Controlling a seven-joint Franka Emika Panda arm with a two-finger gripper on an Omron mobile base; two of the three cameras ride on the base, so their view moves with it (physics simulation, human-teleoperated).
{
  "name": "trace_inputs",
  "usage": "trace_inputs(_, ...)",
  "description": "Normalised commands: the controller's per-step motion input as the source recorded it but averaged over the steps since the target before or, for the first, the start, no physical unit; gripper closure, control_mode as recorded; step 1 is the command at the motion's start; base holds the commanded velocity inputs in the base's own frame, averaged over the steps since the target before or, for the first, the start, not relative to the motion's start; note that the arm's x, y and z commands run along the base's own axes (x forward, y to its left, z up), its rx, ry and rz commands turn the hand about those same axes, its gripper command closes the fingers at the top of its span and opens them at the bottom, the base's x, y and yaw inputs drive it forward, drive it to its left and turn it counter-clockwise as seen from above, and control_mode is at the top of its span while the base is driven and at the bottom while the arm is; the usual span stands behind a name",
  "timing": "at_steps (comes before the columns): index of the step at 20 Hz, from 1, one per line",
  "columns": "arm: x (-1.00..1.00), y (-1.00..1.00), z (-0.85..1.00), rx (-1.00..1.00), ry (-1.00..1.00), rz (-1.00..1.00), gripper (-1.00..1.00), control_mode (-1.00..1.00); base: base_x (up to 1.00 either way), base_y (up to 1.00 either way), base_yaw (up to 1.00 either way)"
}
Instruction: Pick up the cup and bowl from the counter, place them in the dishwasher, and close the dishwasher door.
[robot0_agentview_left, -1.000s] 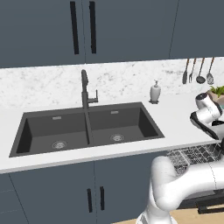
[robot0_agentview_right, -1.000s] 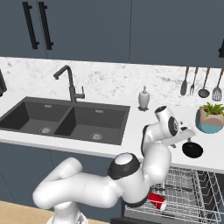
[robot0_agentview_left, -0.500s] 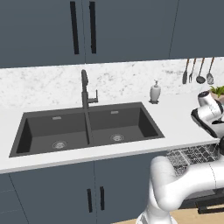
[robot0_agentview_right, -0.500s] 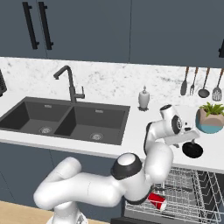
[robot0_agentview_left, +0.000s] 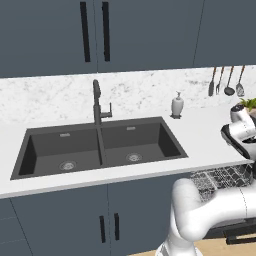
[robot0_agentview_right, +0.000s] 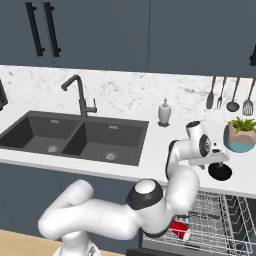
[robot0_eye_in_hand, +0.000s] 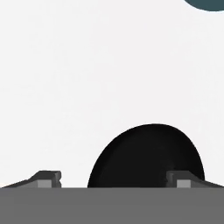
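The black bowl sits on the white counter, left of and in front of a teal plant pot. My gripper hangs right over it, open. In the hand view the bowl lies close below the gripper. The right fingertip is over the bowl's right edge and the left fingertip stands well clear of its left side. The red cup lies on its side in the wire rack of the open dishwasher. The dishwasher door is mostly hidden behind my arm.
The teal pot with a green plant stands just behind and right of the bowl. Utensils hang on the wall above it. A white soap dispenser and the dark double sink with its tap lie to the left.
My hand has shifted a little to the right and down, ending over the bowl. Bowl and cup have not moved.
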Motion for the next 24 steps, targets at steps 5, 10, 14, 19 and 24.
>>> trace_inputs(5, -0.2, -0.07, -0.39, 0.0, -0.26, 0.0, -1.0, -1.0, 0.0, 0.0, 0.0)
trace_inputs(10, -0.18, 0.0, -0.4, 0.0, -0.09, 0.0, -1.0, -1.0, 0.0, 0.0, 0.0)
trace_inputs(14, 0.0, 0.0, -0.23, 0.03, 0.01, 0.0, -1.0, -1.0, 0.0, 0.0, 0.0)
trace_inputs(19, 0.0, 0.0, -0.23, 0.1, 0.07, 0.0, -1.0, -1.0, 0.0, 0.0, 0.0)
trace_inputs(24, 0.01, 0.0, -0.13, 0.06, 0.04, 0.0, 1.0, -1.0, 0.0, 0.0, 0.0)
